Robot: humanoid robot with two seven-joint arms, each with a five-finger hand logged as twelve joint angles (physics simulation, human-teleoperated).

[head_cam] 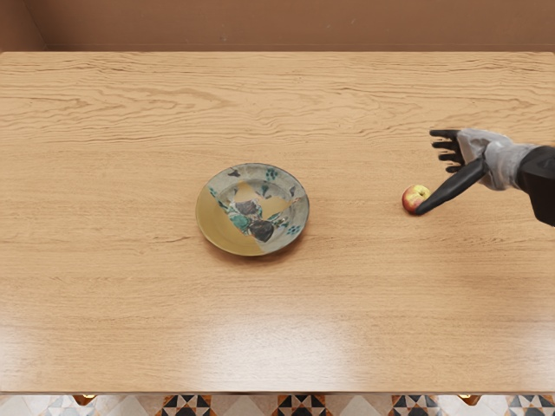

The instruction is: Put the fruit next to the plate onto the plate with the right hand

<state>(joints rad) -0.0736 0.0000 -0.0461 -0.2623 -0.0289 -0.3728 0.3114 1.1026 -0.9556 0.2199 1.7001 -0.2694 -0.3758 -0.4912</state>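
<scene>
Fruit (415,198), a small apple, lies on the worktop (130,303) right of centre, well apart from the plate (201,212) in the middle. The right hand (466,159) beside it is spread and empty, one fingertip (427,206) near its skin; it should close evenly round the apple lest it roll.

Red-yellow apple (415,198); grey-ochre plate (252,209) with teal floral pattern.
</scene>
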